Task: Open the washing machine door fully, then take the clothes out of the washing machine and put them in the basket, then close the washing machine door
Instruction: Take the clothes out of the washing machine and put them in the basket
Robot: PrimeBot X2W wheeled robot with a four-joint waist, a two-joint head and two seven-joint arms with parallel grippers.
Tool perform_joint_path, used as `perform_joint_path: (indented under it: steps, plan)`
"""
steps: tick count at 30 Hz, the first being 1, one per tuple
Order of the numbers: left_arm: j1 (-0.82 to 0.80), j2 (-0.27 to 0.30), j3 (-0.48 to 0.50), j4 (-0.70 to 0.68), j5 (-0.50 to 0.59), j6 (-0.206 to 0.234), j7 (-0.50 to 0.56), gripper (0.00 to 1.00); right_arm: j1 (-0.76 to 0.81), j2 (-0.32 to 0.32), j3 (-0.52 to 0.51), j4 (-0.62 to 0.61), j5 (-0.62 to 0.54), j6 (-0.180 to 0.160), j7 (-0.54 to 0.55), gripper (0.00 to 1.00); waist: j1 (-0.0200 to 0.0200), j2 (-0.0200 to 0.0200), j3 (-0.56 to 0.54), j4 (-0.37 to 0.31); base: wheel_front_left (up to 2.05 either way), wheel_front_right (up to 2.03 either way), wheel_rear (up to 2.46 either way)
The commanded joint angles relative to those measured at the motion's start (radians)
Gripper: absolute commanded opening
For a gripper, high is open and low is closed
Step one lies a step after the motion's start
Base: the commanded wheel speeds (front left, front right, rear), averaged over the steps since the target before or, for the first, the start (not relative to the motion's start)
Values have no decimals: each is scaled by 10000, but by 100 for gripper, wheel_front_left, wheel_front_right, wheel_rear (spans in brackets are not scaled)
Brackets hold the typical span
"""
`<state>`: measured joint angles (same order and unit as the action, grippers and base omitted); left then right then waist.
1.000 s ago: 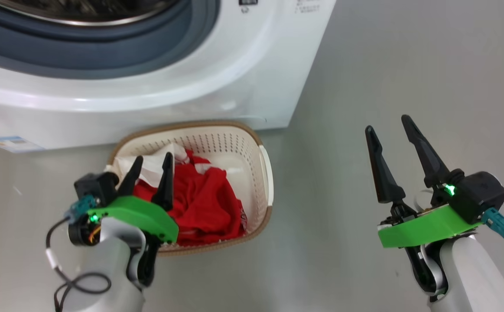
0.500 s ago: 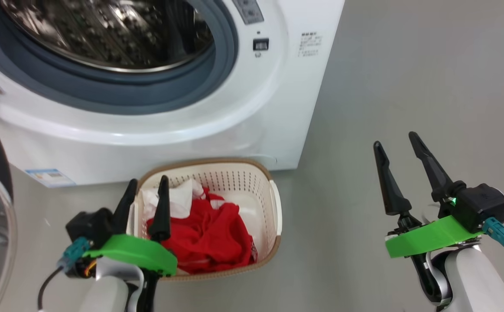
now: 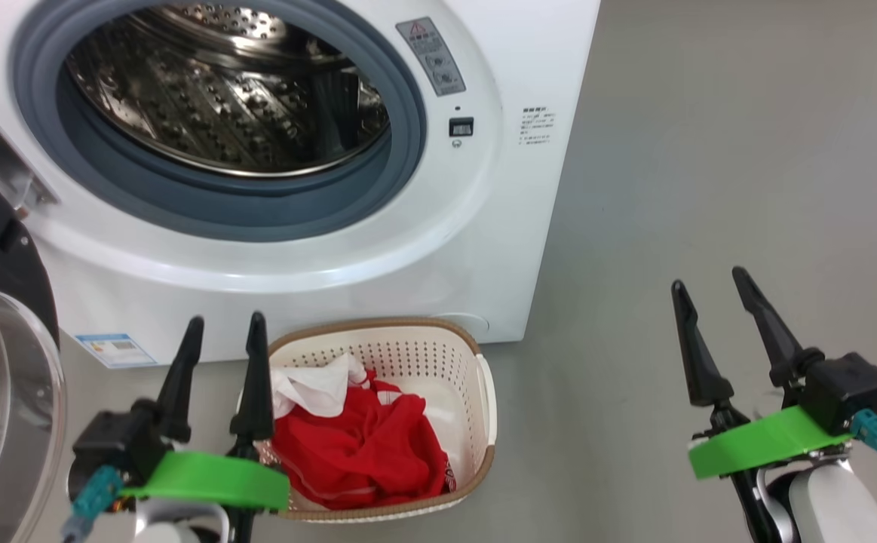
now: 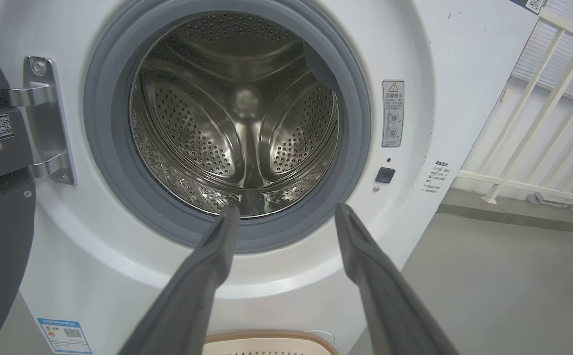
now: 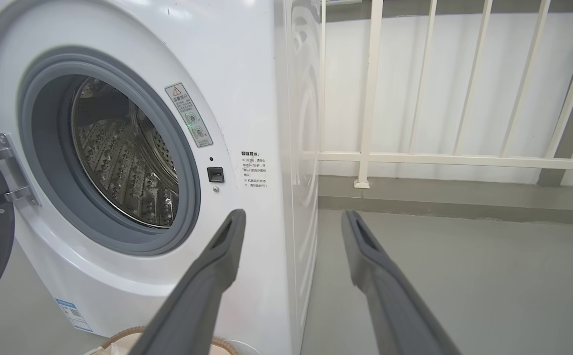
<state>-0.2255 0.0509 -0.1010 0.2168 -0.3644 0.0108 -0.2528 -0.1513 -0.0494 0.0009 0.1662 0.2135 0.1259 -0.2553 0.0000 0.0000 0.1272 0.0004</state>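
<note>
**On the floor (image 3: 709,151), a loaded basket (image 3: 378,326)**

Nearest the head camera, the left tool (image 3: 226,320) and the right tool (image 3: 709,279) are both released, fingers spread and holding nothing. Just beyond the left tool, the basket holds the red clothes (image 3: 363,452), with a white cloth (image 3: 317,385) at its far-left side. Close behind it is the washing machine (image 3: 483,226), its steel drum (image 3: 242,113) showing bare perforated walls. The washing machine door (image 3: 1,377) stands wide open at the left.

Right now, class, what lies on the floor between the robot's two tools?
In the head view, the basket holding the clothes sits just beside the left tool; from there to the right tool, bare grey floor.
</note>
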Motion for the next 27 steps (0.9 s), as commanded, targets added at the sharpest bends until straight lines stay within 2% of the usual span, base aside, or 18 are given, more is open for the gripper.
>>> perform_joint_path:
  steps: [1,12,27]
  plan:
    - [160,230,369,-403,145,119,-89,100,78,-8,182,-290,-192,48,-65,100,0,0,-167,3,0,0,0]
    - [1339,591,556,-1299,397,693,211,100,715,-8,444,-632,-515,48,-65,100,0,0,-659,-177,0,0,0]
    - [2283,708,607,-1580,379,1026,372,100,1235,-8,245,-846,-587,48,-65,100,0,0,-1141,-214,0,0,0]
